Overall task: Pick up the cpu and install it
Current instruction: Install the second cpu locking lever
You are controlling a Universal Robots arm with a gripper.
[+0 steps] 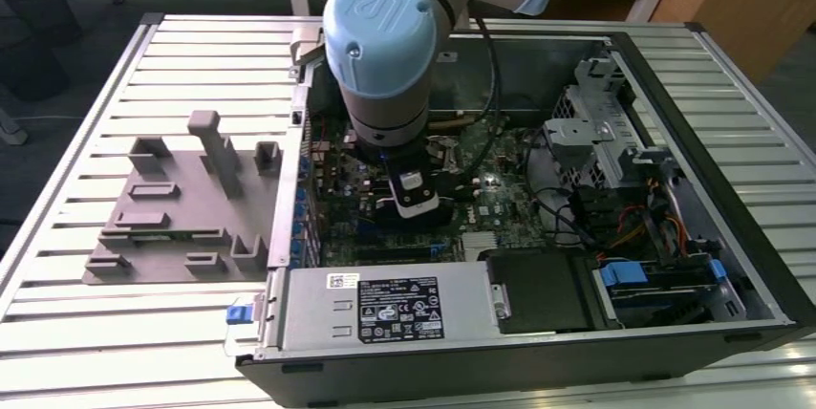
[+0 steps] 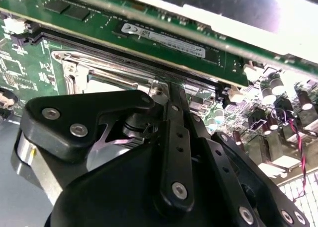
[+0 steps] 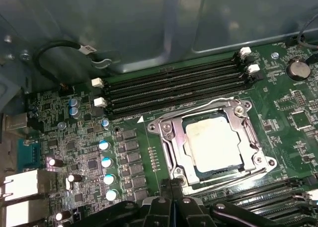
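One cpu [image 3: 214, 139] already lies in its socket frame [image 3: 171, 135], centre-right in the first wrist view; the tool [image 3: 171, 196], fingers pressed together, is at the frame's lower-left corner.

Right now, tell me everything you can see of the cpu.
In the first wrist view the cpu is a small flat square with a pale silvery, slightly mottled metal top. It lies flat and level inside the metal-framed socket on the green motherboard, just below the black memory slots. The frame borders all four edges. The gripper is near the socket but not touching the chip.
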